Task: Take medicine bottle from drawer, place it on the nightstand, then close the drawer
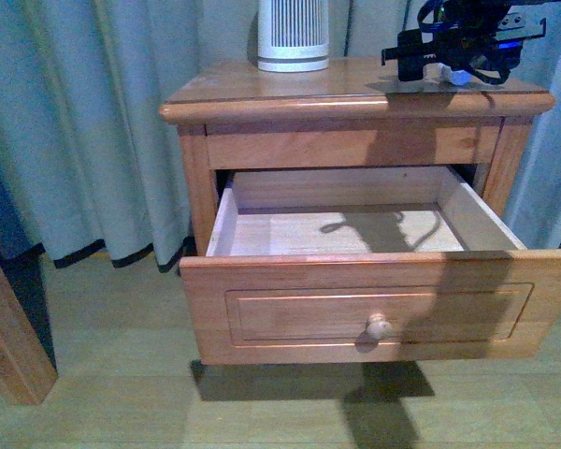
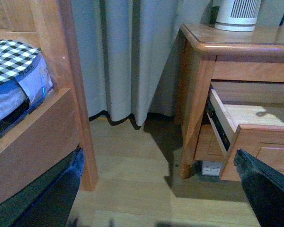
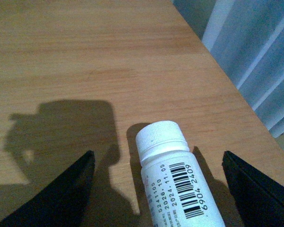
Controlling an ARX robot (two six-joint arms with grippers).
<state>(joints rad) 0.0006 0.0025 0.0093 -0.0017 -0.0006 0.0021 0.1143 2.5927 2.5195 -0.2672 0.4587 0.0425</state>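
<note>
The medicine bottle point(image 3: 173, 184), white with a white cap and a barcode label, rests on the nightstand top point(image 3: 85, 61) between my right gripper's point(image 3: 157, 158) open fingers, touching neither. In the front view the right gripper point(image 1: 449, 58) hovers over the back right of the nightstand point(image 1: 262, 89), with a pale bit of the bottle point(image 1: 456, 76) under it. The upper drawer point(image 1: 290, 313) is pulled far out, its pale inside point(image 1: 337, 234) empty, with its round knob point(image 1: 379, 325) in front. My left gripper point(image 2: 165, 208) is open and empty, high over the floor in front of the gap between the bed and the nightstand point(image 2: 199, 94).
A white slatted cylinder point(image 1: 293, 36) stands at the back of the nightstand top. Blue curtains point(image 1: 93, 122) hang behind. A wooden bed frame point(image 2: 42, 132) with checked bedding point(image 2: 9, 61) stands to the left. A wooden floor point(image 1: 122, 393) lies below.
</note>
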